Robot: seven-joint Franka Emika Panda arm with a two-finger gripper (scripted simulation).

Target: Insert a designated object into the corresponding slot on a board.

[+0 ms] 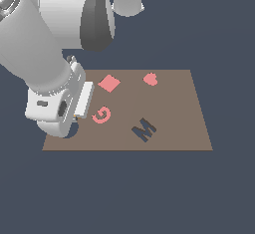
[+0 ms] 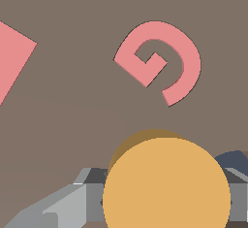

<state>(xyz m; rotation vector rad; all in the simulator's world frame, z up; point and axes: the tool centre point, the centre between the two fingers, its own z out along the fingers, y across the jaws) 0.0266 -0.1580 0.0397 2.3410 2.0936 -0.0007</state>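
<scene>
Nearest us, the orange disc (image 2: 166,186) sits clamped between our gripper's (image 2: 160,203) closed-in fingers, hovering over the brown board (image 1: 164,103) beside the pink G (image 2: 162,59).

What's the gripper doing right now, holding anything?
Gripper: shut on the orange disc, held just over the brown board beside the pink G.
</scene>
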